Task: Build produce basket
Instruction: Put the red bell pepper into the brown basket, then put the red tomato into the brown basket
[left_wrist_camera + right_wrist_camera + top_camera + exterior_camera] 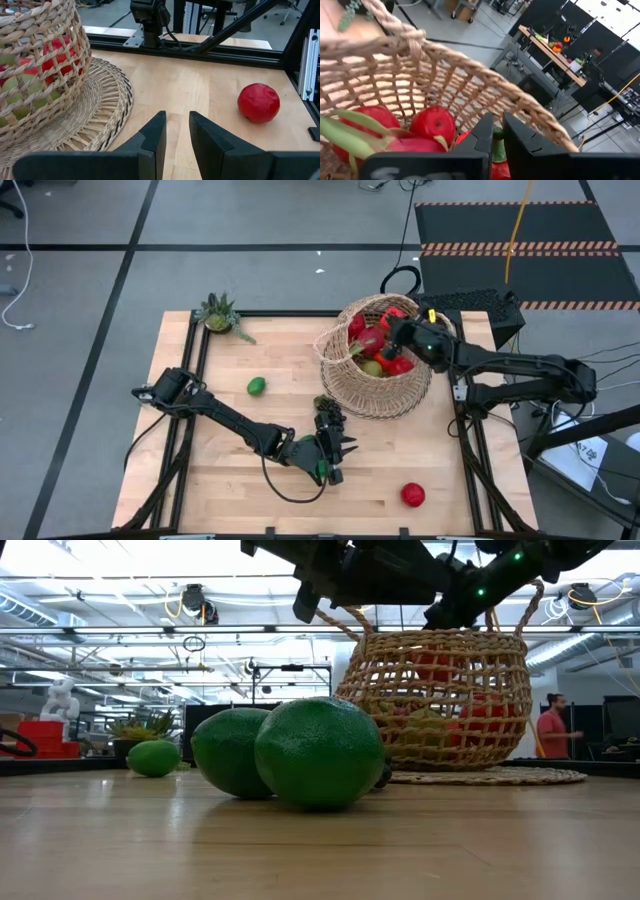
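Hovering at upper right over the basket, the nearly-closed right gripper seems to be unloading; next, the same gripper should take the red apple.

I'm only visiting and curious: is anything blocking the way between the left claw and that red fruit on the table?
Nothing visible does. The left gripper faces bare table, with the red fruit off to one side and the basket on the other.
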Motion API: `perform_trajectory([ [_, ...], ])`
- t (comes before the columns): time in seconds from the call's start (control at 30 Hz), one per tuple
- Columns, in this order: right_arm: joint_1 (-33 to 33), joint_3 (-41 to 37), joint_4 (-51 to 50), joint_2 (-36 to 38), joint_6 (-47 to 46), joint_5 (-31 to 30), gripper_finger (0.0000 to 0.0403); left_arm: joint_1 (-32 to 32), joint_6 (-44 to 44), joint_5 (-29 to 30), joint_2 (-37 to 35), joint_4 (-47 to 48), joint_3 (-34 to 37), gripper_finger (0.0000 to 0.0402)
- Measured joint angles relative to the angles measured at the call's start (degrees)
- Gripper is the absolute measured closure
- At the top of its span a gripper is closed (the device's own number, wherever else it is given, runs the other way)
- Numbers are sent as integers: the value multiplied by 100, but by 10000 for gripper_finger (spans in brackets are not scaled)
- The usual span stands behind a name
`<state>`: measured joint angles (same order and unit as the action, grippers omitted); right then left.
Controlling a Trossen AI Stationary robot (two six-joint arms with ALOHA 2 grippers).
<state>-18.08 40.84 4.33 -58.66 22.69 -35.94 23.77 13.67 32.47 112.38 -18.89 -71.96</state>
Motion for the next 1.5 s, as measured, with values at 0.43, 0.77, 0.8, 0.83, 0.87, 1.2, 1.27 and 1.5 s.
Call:
perform_trajectory([
  [0.43, -78, -2, -162, -128, -122, -191, 372, 0, 2, 0, 0, 76, 0, 314],
  [0.77, -76, -2, -263, -121, -253, -325, 284, 0, 7, 0, 0, 76, 0, 314],
  [0.8, -63, -2, -263, -121, -289, -326, 274, 0, 9, 0, 0, 75, 0, 314],
  [0.83, -40, -2, -273, -103, -361, -326, 265, 0, 9, 0, 0, 74, 1, 314],
  [0.87, -5, -4, -286, -75, -440, -326, 257, 0, 10, 0, 0, 76, 1, 314],
  [1.2, 1097, -4, -397, 772, -559, -310, 223, 0, 11, 0, 0, 84, 0, 314],
  [1.27, 1412, -4, -544, 974, -651, -303, 223, 0, 9, 0, 0, 83, 0, 314],
  [1.5, 2652, -7, -1435, 1538, -1313, 147, 224, 13, 22, 0, 0, 87, 1, 314],
])
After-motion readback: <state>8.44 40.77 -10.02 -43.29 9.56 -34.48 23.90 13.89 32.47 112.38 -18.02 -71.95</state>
